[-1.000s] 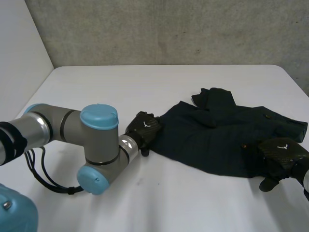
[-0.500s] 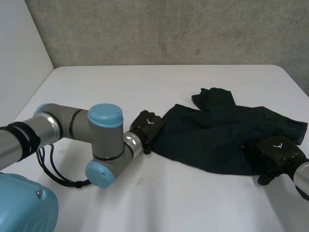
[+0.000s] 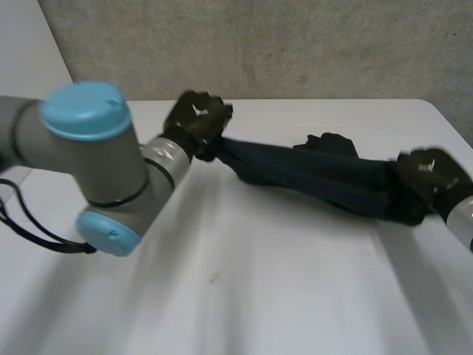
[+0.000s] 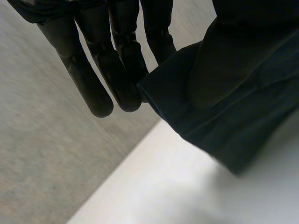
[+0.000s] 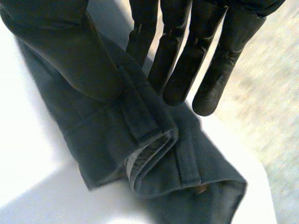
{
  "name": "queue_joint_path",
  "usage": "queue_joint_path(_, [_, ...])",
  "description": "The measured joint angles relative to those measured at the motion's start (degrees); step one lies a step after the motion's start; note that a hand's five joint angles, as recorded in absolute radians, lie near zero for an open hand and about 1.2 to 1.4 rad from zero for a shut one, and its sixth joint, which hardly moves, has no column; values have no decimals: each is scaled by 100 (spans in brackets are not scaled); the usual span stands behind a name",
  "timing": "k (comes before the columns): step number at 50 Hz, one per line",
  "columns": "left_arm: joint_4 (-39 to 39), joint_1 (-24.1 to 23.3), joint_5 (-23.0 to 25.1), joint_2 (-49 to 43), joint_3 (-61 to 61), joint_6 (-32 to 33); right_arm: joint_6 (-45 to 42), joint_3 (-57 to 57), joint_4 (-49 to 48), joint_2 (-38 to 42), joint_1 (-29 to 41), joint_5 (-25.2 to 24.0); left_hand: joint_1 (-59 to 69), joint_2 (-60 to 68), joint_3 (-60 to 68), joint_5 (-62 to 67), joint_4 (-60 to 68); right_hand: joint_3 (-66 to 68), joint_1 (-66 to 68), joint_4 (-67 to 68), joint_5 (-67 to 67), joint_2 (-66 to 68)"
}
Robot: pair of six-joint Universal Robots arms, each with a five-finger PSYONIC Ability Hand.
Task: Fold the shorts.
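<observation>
"What's closest to you?"

"The white table. Over its near left part the left arm is reaching away from me, grey with light-blue caps."

"And the hand on it?"

"The left hand is grasping one end of the shorts. Its thumb is pressing the dark cloth against the nearly straight fingers, so the edge is being pinched between them."

"The other one?"

"The right hand is doing the same at the opposite end, near the table's right side. Its thumb is lying across the cloth and its fingers are sitting behind it, clamping the cloth just beside the waistband."

"So where are the shorts?"

"They're hanging as a long bunched band between the two hands, over the far half of the table, with the left end higher than the right. A lump of cloth is sticking up behind the middle. Whether the lowest part is touching the table, I can't tell."

"And beyond that?"

"A grey concrete wall is running along the table's far edge."
</observation>
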Motion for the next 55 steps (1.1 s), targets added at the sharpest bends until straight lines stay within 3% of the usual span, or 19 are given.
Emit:
queue_joint_path(10, [-9, 57, -17, 1327, -542, -699, 921, -744, 463, -1201, 291, -14, 0, 6, 21, 0, 1, 19, 1, 3, 48, 0])
queue_joint_path(16, [-9, 132, -72, 2452, -624, -958, 1299, -1883, 1122, -1876, 378, -9, 0, 13, 27, 0, 1, 19, 41, 5, 48, 0])
queue_joint_path(26, [-11, 275, -310, 4388, -532, -1166, 1718, -3682, 1989, -2308, 378, 49, 0, 14, 27, 60, 1, 19, 46, 26, 48, 0])
queue_joint_path(34, [-76, 356, -479, 5054, -513, -1172, 1933, -3999, 2124, -2502, 388, 112, 0, 14, 27, 60, 1, 19, 46, 26, 48, 0])
queue_joint_path(44, [-90, 724, -618, 4775, -518, -1153, 2018, -3820, 2036, -2099, 520, 119, 0, 16, 30, 60, 1, 19, 46, 26, 48, 0])
queue_joint_path(52, [-36, 1157, -592, 3363, -443, -1150, 1684, -3739, 1776, -667, 1324, 547, 0, 16, 30, 61, 2, 19, 46, 26, 48, 0])
queue_joint_path(53, [8, 1218, -600, 2641, -256, -1144, 1375, -3874, 1634, 0, 1580, 856, 0, 17, 33, 61, 2, 19, 46, 26, 48, 0])
queue_joint_path(55, [41, 1237, -615, 2160, -81, -1139, 1192, -4008, 1551, 406, 1703, 1033, 0, 17, 33, 61, 2, 19, 46, 26, 48, 0])
